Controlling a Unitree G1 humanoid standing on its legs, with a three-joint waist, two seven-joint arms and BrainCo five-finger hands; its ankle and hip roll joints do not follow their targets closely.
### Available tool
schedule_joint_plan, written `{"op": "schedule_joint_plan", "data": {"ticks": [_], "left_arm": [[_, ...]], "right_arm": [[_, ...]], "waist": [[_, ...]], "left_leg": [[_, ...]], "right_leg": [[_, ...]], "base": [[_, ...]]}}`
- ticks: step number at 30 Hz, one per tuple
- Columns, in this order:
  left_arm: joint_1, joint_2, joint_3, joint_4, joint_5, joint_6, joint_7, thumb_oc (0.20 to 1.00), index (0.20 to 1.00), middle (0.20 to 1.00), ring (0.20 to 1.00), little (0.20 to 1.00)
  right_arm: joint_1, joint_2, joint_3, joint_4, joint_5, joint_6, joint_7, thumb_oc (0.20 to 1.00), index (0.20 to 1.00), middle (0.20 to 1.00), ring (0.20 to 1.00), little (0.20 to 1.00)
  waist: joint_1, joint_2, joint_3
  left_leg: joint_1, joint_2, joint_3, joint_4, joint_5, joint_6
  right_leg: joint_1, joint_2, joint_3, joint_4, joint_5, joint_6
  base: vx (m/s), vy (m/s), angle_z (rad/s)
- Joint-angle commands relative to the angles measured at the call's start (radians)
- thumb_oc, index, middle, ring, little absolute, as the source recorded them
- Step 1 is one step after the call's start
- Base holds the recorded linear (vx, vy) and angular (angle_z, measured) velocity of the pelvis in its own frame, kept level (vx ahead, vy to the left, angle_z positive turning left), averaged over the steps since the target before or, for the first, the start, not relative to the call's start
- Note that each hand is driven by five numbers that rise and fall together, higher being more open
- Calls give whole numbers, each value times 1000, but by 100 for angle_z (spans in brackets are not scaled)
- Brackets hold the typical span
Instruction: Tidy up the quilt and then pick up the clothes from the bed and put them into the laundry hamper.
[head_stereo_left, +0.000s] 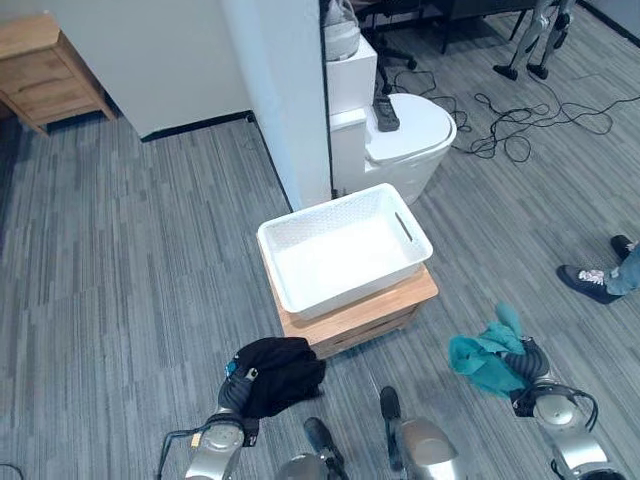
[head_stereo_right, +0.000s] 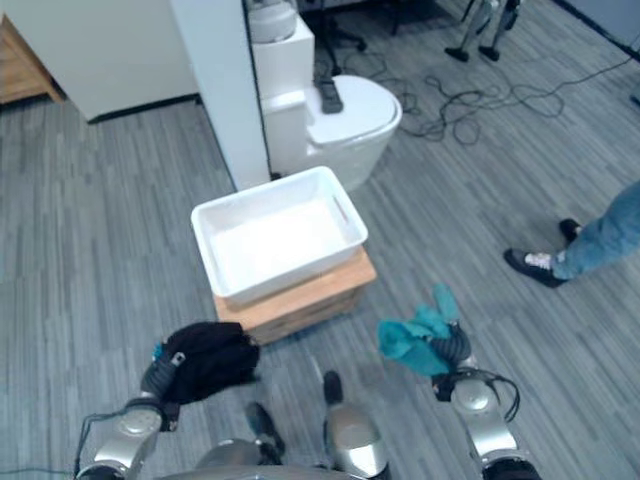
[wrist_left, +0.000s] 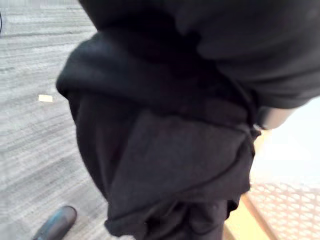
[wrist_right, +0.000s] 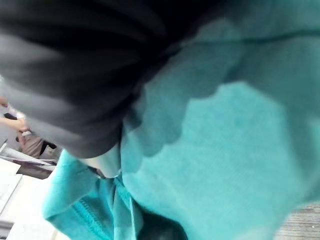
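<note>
Left eye view: nearest, the left hand (head_stereo_left: 236, 392) is bunched round a black garment (head_stereo_left: 278, 372) and the right hand (head_stereo_left: 527, 365) grips a teal garment (head_stereo_left: 483, 357), both carried above the floor (head_stereo_left: 130, 260). Beyond and between them, the white laundry hamper (head_stereo_left: 345, 246) sits on a low wooden surface (head_stereo_left: 360, 311). Farther off stands a white toilet (head_stereo_left: 405, 135).

**Bright, even room light with soft shadows**

Both eye views are bright and evenly lit. The white basket (head_stereo_left: 345, 250) is nearly washed out, and the grey floor (head_stereo_left: 130, 250) carries only faint shadows. Up close, the black garment (wrist_left: 165, 150) is dim, with glare at lower right. The teal cloth (wrist_right: 225, 150) darkens toward upper left.
</note>
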Motion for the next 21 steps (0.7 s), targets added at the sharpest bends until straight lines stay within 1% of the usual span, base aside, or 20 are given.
{"op": "schedule_joint_plan", "data": {"ticks": [1, 2, 3, 4, 6, 7, 10, 11, 13, 14, 15, 16, 17, 18, 19, 21], "left_arm": [[-10, 95, 19, 4, 34, -20, 18, 200, 200, 200, 200, 200], [-10, 95, 19, 4, 34, -20, 18, 200, 200, 200, 200, 200], [-6, 100, 17, 0, 33, -26, 12, 200, 200, 200, 200, 200], [-2, 106, 28, -7, 26, -23, 8, 200, 200, 200, 200, 200], [2, 105, 38, -16, 18, -26, 18, 200, 200, 200, 200, 200], [19, 95, 52, -32, -4, -30, 17, 200, 200, 200, 200, 200], [24, 90, 57, -41, -17, -35, 15, 200, 200, 200, 200, 200], [37, 90, 63, -75, -35, -39, 15, 200, 200, 200, 200, 200], [33, 94, 63, -89, -59, -47, 25, 200, 200, 200, 200, 200], [29, 95, 60, -95, -69, -48, 29, 200, 200, 200, 200, 200], [28, 94, 62, -95, -69, -48, 29, 200, 200, 200, 200, 200], [24, 98, 50, -114, -95, -57, 36, 200, 200, 200, 200, 200], [22, 98, 46, -121, -103, -60, 35, 200, 200, 200, 200, 200], [22, 97, 48, -121, -103, -60, 35, 200, 200, 200, 200, 200], [12, 98, 32, -132, -126, -67, 34, 200, 200, 200, 200, 200], [7, 101, 26, -139, -132, -70, 34, 200, 200, 200, 200, 200]], "right_arm": [[-97, -41, -35, -86, -56, -72, -20, 200, 200, 200, 200, 200], [-97, -41, -35, -86, -56, -72, -20, 200, 200, 200, 200, 200], [-78, -53, -57, -122, -62, -72, -22, 200, 200, 200, 200, 200], [-84, -67, -67, -154, -69, -73, -20, 200, 200, 200, 200, 200], [-133, -106, -75, -191, -88, -80, -38, 200, 200, 200, 200, 200], [-176, -158, -86, -243, -102, -84, -39, 200, 200, 200, 200, 200], [-213, -185, -84, -269, -100, -88, -37, 200, 200, 200, 200, 200], [-312, -241, -57, -344, -94, -99, -31, 200, 200, 200, 200, 200], [-423, -264, -1, -366, -90, -108, -36, 200, 200, 200, 200, 200], [-468, -271, 25, -372, -88, -109, -35, 200, 200, 200, 200, 200], [-472, -271, 28, -370, -88, -110, -36, 200, 200, 200, 200, 200], [-583, -281, 89, -361, -81, -108, -37, 200, 200, 200, 200, 200], [-624, -284, 113, -353, -76, -107, -37, 200, 200, 200, 200, 200], [-629, -284, 117, -350, -76, -108, -38, 200, 200, 200, 200, 200], [-734, -271, 184, -320, -57, -105, -37, 200, 200, 200, 200, 200], [-775, -267, 213, -306, -54, -103, -38, 200, 200, 200, 200, 200]], "waist": [[22, -39, -63], [21, -39, -62], [21, -56, -73], [36, -69, -79], [55, -74, -100], [59, -74, -108], [63, -75, -113], [74, -70, -117], [86, -65, -120], [90, -62, -119], [90, -63, -120], [101, -58, -120], [106, -58, -124], [104, -57, -124], [113, -52, -125], [116, -49, -125]], "left_leg": [[41, 39, -19, 1, -90, -80], [41, 40, -21, 1, -90, -80], [50, 30, -35, 1, -95, -82], [59, 22, -34, 2, -94, -84], [62, 33, -24, 1, -90, -92], [70, 41, -22, 1, -92, -98], [67, 46, -21, 1, -87, -102], [65, 60, -29, 1, -78, -115], [61, 74, -30, 1, -70, -125], [63, 78, -32, 1, -70, -127], [59, 78, -31, 1, -67, -127], [60, 88, -36, 1, -61, -135], [55, 93, -36, 1, -54, -138], [55, 93, -36, 1, -54, -138], [52, 103, -40, 1, -46, -146], [50, 106, -43, 1, -43, -148]], "right_leg": [[-54, -109, 44, -29, -83, 68], [-50, -110, 42, -32, -82, 68], [-31, -121, 67, -83, -80, 66], [-17, -134, 61, -107, -62, 80], [4, -140, 56, -152, -44, 85], [23, -134, 55, -168, -43, 85], [28, -130, 58, -180, -38, 81], [55, -121, 47, -217, -32, 76], [66, -114, 39, -231, -34, 70], [73, -111, 36, -234, -42, 69], [69, -110, 38, -235, -38, 67], [79, -103, 32, -236, -47, 61], [77, -99, 32, -236, -47, 57], [77, -99, 32, -236, -47, 57], [83, -91, 23, -236, -54, 50], [85, -89, 20, -236, -56, 48]], "base": [[99, -143, 31], [103, -109, 26], [67, -61, 31], [81, -118, 45], [87, -182, 55], [80, -142, 34], [50, -89, 4], [55, -129, 4], [40, -147, -14], [5, -87, -11], [30, -91, -7], [17, -98, -6], [27, -93, -12], [21, -93, -1], [29, -91, 2], [23, -74, 3]]}}
